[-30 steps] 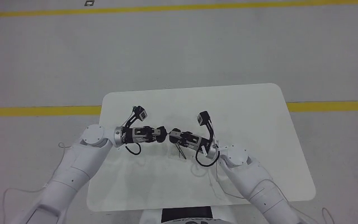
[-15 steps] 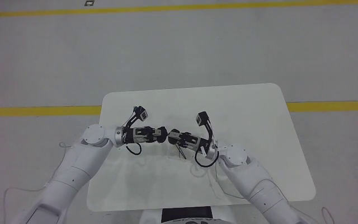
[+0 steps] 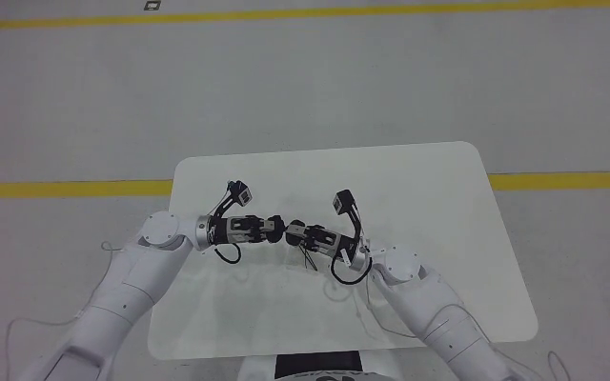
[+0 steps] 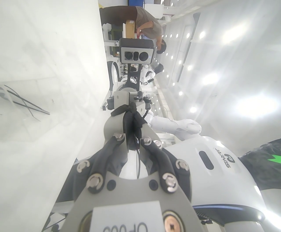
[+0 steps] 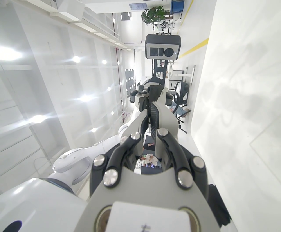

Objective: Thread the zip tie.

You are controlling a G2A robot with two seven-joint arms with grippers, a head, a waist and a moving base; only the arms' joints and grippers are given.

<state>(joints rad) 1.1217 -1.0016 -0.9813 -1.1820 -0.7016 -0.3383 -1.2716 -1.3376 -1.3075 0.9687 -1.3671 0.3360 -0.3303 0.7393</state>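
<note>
Two grippers meet above the table [image 3: 429, 190], left gripper [image 4: 131, 119] and right gripper [image 5: 152, 109] both clamping the zip tie [image 5: 154, 123] (spare ties [image 4: 26, 105] lie nearby).

A white table [image 3: 429, 190] with rounded corners lies under the jaws, on a grey floor [image 3: 305, 86]. A yellow floor line [image 3: 86, 189] passes beneath it just beyond the jaws, and a second yellow line [image 3: 305, 13] runs much farther off. Well past the jaws stand a potted plant [image 5: 153, 14] and a black office chair [image 5: 182, 89].
</note>
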